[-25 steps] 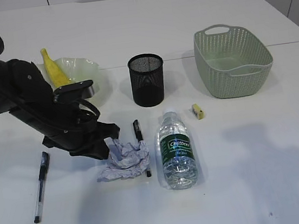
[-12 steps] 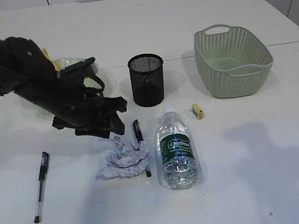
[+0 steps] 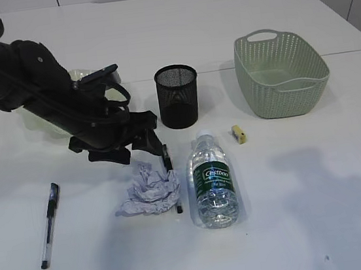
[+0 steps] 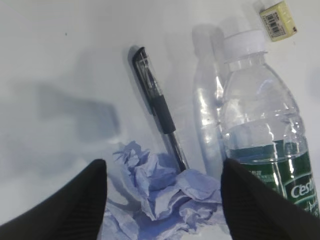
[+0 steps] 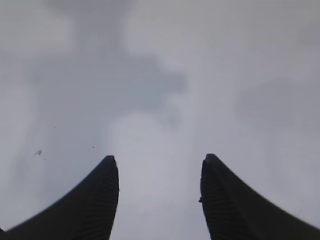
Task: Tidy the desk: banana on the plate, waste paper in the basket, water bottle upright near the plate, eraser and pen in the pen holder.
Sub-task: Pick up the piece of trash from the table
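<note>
Lower left: one pen (image 3: 49, 225) lies loose. The left hand (image 3: 144, 147), spread wide and empty, hovers over the paper ball (image 3: 150, 191) at centre. Bottle (image 3: 212, 182) lies flat; eraser (image 3: 238, 134) unsorted; basket (image 3: 281, 73) empty, upper right.

Bright, soft shadows; wrist views perhaps blurred
</note>
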